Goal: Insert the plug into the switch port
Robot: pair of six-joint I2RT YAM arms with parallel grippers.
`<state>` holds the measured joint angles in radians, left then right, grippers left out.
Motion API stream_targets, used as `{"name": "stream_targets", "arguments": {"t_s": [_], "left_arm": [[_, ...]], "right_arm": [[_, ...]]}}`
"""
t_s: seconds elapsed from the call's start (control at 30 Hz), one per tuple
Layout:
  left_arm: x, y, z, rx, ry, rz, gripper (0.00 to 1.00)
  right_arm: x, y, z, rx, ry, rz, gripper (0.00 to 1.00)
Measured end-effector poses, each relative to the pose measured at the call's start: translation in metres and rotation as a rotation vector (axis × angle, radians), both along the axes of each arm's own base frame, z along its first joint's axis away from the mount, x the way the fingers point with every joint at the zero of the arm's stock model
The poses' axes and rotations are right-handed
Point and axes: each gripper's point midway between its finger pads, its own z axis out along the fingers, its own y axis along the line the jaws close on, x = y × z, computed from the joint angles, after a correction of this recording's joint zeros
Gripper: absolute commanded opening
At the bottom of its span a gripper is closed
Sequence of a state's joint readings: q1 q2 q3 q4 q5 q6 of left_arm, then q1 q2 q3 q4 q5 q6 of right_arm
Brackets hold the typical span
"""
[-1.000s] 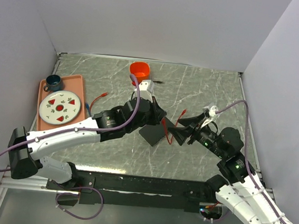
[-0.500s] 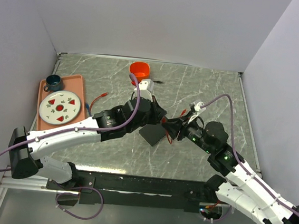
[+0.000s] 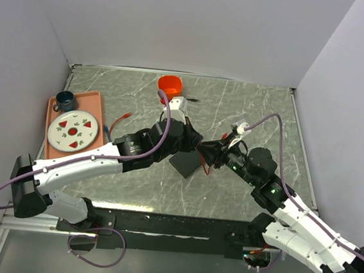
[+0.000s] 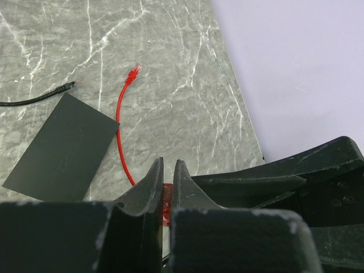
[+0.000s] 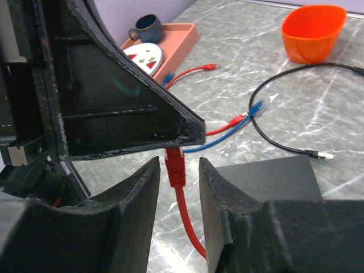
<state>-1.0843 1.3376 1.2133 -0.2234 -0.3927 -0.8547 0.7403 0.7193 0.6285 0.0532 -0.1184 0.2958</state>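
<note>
My left gripper (image 3: 197,144) is shut on the red plug (image 4: 167,196), holding it above the table with its red cable (image 4: 120,125) trailing down. My right gripper (image 5: 177,160) has come in from the right and stands open around the plug's (image 5: 176,165) boot, with a gap showing on each side. The flat black switch box (image 3: 184,162) lies on the table just below both grippers and also shows in the wrist views (image 4: 62,148) (image 5: 273,179). The switch port in its edge does not show in any view.
An orange cup (image 3: 170,84) stands at the back centre. At the left, a pink tray (image 3: 98,102) holds a plate (image 3: 73,130) and a blue mug (image 3: 64,100). A black cable (image 5: 273,142), a blue cable (image 5: 227,133) and another red plug (image 4: 133,72) lie loose on the marble.
My right arm has swung left to the left gripper, and its jaws have narrowed around the red plug. The left arm has not moved.
</note>
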Motion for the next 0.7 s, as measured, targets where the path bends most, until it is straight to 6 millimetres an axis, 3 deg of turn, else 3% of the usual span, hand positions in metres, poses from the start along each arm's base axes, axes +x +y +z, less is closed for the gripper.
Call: {"name": "stream_targets", "arguments": {"t_s": [0.17, 0.3, 0.5, 0.7], "left_arm": [[0.0, 0.0, 0.0, -0.001, 0.001, -0.003, 0.01], [0.0, 0.002, -0.002, 0.012, 0.003, 0.001, 0.01], [-0.001, 0.003, -0.003, 0.018, 0.005, 0.003, 0.01], [-0.003, 0.005, 0.001, 0.009, 0.001, 0.002, 0.01]], "right_arm": [[-0.002, 0.007, 0.0, 0.004, -0.001, 0.035, 0.25], [-0.001, 0.01, -0.004, -0.003, 0.005, 0.044, 0.26], [-0.005, 0.013, -0.003, -0.001, 0.006, 0.061, 0.36], [-0.007, 0.014, -0.001, 0.005, -0.002, 0.075, 0.29]]}}
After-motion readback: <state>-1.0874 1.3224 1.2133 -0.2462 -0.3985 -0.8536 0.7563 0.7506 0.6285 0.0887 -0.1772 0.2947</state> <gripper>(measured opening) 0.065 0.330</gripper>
